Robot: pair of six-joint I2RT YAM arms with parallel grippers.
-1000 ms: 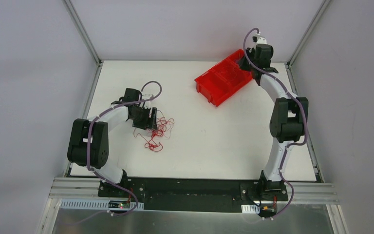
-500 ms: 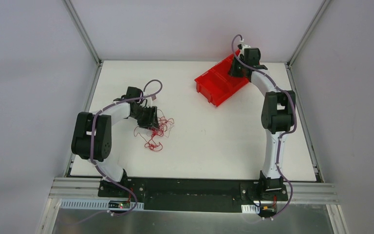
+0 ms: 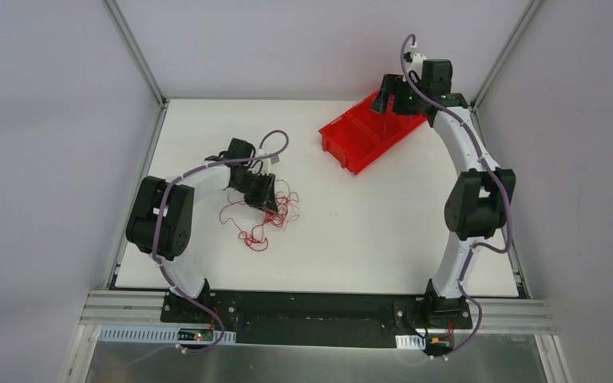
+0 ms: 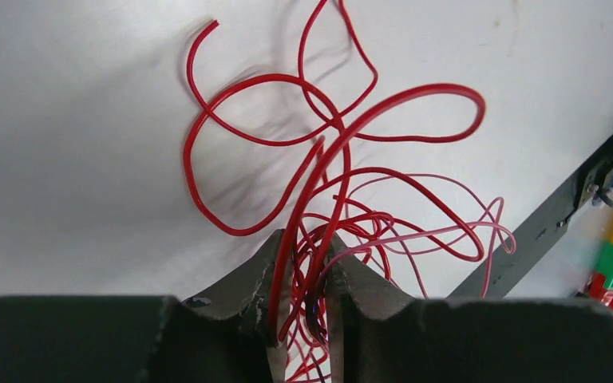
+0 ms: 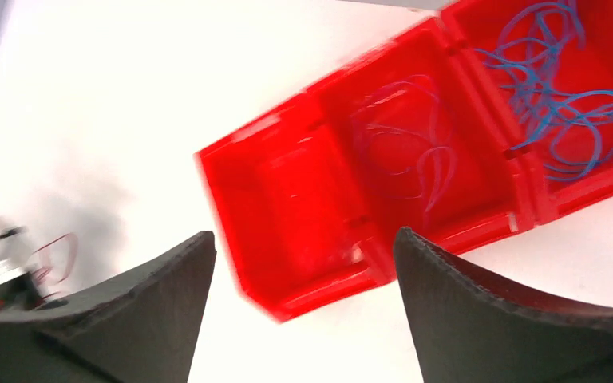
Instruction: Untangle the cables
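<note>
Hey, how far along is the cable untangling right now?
Done: blue cables lie in the red bin. In hand: the left gripper pinches several red cables. Left: the red ones are all one tangle on the table; the right gripper hangs open, empty.

i count two claws, my left claw (image 4: 303, 249) and my right claw (image 5: 303, 243), and each one has two fingers. there is one table (image 3: 351, 239). on it lies one tangle of red cables (image 3: 259, 217). the strands cross too much for me to give an exact number, but i can follow at least three red loops and one thinner pink strand (image 4: 447, 231). there is one red bin (image 5: 287, 199), with three compartments in view. one compartment holds several blue cables (image 5: 559, 96) and one holds a few purplish strands (image 5: 415, 159).
</note>
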